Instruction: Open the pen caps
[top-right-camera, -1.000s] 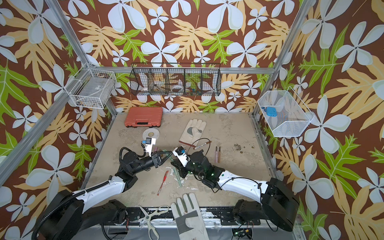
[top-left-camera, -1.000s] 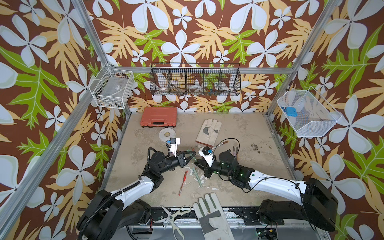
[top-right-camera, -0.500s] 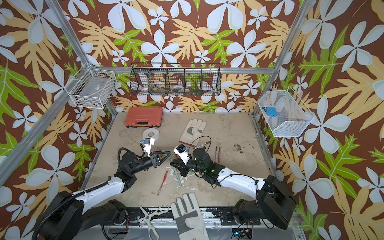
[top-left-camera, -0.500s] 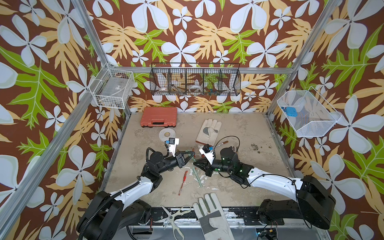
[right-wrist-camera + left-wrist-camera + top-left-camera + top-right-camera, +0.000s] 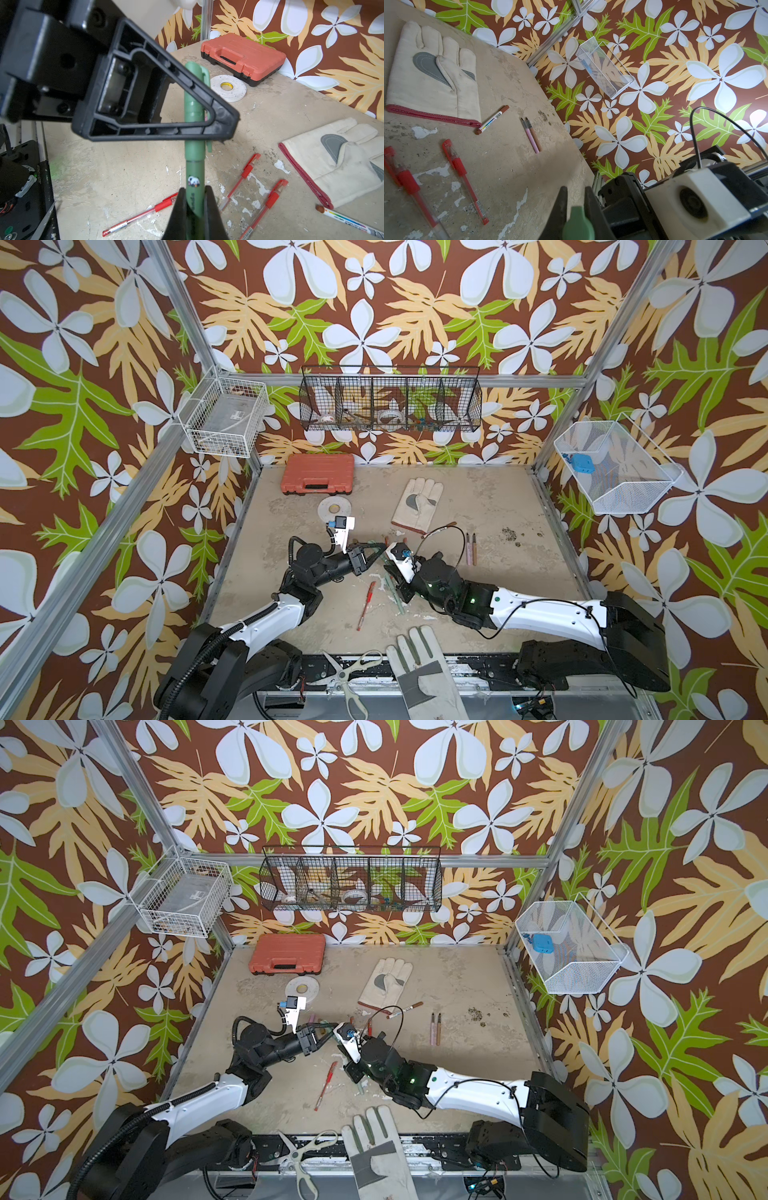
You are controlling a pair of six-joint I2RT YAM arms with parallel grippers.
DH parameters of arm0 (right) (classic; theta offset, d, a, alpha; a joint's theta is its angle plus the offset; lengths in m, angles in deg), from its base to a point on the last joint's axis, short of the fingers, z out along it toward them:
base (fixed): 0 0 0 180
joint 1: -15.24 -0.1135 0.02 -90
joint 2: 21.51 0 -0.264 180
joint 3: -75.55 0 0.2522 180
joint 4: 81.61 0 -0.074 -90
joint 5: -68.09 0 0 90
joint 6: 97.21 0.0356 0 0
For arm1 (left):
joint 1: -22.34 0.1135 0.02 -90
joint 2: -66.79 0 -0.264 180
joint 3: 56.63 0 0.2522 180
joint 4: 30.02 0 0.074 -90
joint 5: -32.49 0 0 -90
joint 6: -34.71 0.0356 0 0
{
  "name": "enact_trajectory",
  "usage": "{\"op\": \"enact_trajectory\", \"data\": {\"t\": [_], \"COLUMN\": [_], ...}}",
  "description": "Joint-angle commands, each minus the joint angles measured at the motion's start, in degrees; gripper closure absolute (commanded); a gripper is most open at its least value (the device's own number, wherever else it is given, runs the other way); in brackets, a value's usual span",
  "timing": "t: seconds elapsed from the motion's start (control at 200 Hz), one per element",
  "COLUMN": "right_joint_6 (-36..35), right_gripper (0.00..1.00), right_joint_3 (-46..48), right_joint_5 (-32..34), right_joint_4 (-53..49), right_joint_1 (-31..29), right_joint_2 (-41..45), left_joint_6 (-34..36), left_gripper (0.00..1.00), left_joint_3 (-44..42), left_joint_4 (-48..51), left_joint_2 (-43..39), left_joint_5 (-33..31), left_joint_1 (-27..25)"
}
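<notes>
Right wrist view: the right gripper (image 5: 192,199) is clamped on the barrel of the dark green pen (image 5: 194,166), and the left gripper (image 5: 576,197) is pinched on its cap (image 5: 193,71) — both above the middle of the tabletop (image 5: 116,166). Pull straight along the barrel, without bending. In a top view the long axis runs roughly 5-to-11 o'clock — cap toward the orange tool case (image 5: 318,480).

Bright even light, soft shadows, top views sharp, left gripper (image 5: 576,195) blurred close-up
</notes>
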Motion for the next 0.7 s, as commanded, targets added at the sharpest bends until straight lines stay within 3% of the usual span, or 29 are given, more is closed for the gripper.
{"op": "enact_trajectory", "data": {"t": [0.0, 0.115, 0.18, 0.4, 0.5, 0.696], "right_joint_6": [0.05, 3.18, 4.83, 6.36, 4.75, -1.09], "right_gripper": [1.00, 1.00, 1.00, 1.00, 1.00, 1.00], "right_joint_3": [0.96, 2.28, 3.28, 3.25, 2.22, 0.16], "right_joint_5": [-5.43, -24.01, -31.37, -39.99, -35.19, -6.71], "right_joint_4": [-5.74, -2.45, -0.18, 0.93, -2.12, -9.75], "right_joint_1": [0.62, 6.47, 9.19, 11.52, 11.20, 4.52], "right_joint_2": [0.91, 0.38, 0.22, -1.71, -1.73, 0.42], "left_joint_6": [1.99, 1.99, 1.99, 1.99, 1.91, 0.59], "left_gripper": [1.00, 1.00, 1.00, 1.00, 1.00, 1.00], "left_joint_3": [-0.12, -0.14, -0.20, -0.39, -0.63, -0.87], "left_joint_4": [-3.32, -3.15, -3.08, -3.06, -3.08, -4.19], "left_joint_2": [-0.62, -1.61, -2.22, -2.70, -2.64, -1.91], "left_joint_5": [-11.62, -11.07, -11.11, -11.27, -11.38, -10.80], "left_joint_1": [1.45, 1.84, 2.06, 2.15, 2.51, 3.92]}}
